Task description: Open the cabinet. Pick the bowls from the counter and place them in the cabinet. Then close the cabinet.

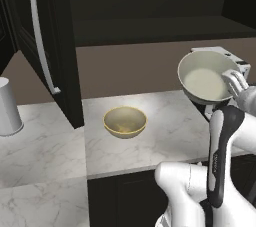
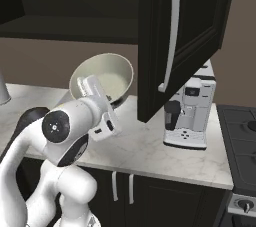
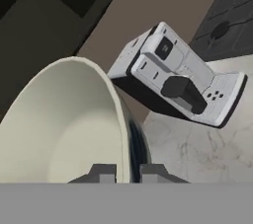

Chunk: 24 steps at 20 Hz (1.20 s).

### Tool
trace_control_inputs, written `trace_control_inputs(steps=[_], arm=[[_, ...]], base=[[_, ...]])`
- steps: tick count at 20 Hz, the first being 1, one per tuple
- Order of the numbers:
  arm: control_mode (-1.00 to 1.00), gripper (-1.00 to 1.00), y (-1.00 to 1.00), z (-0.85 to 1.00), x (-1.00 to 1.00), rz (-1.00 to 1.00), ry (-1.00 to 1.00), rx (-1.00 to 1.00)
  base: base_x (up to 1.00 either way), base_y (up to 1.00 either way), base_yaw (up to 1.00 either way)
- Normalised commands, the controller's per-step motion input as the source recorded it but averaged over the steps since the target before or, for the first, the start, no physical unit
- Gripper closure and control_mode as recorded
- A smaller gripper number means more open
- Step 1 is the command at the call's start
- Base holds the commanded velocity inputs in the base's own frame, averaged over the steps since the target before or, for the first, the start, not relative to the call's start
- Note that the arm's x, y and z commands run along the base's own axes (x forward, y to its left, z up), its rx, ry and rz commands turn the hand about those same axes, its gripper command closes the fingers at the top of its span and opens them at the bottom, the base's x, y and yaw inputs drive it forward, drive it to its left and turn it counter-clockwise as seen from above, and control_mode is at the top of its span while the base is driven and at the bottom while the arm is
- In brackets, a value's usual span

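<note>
Wall: you face a flat brown wall panel (image 1: 130, 68) behind the worktop.
Appliance: your white coffee machine (image 2: 190, 111) stands near the right end.
Stove: a dark hob (image 2: 239, 136) adjoins there.
Below: dark base cupboards (image 2: 150, 193).

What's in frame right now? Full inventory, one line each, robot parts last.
cabinet: 1, black-brown, on the wall above the counter, both doors open, silver bar handles
off-white bowl: 1, off-white inside, held up in the air above the counter, tilted, rim between the end effector's fingers
tan-yellow bowl: 1, tan-yellow with golden rim, upright on the counter below the open cabinet
counter: 1, white marble with grey veins
cup: 1, grey-white cylinder, on the counter at far left
coffee machine: 1, white with dark parts, on the counter right of the cabinet door
stove: 1, dark, right end of the counter
base cupboard: dark, under the counter
end effector: 1, shut on the off-white bowl's rim
arm: 1, white with dark joints
</note>
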Motion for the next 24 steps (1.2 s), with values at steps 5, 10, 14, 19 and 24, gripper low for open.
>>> trace_control_inputs(steps=[5,10,14,19,24], arm=[[-1.0,1.0,0.0,0.66,-0.36,-0.03,-0.07,0.0],[-1.0,1.0,-0.05,0.62,0.0,-0.06,-0.11,0.0],[-1.0,1.0,-0.05,0.65,0.07,-0.04,-0.1,-0.02],[-1.0,1.0,-0.17,0.68,0.09,-0.02,-0.1,0.0],[-1.0,1.0,-0.12,0.66,0.2,-0.01,-0.07,0.0]], base=[[0.0,0.0,0.0],[0.0,0.0,0.0],[0.0,0.0,0.0],[0.0,0.0,0.0],[0.0,0.0,0.0]])
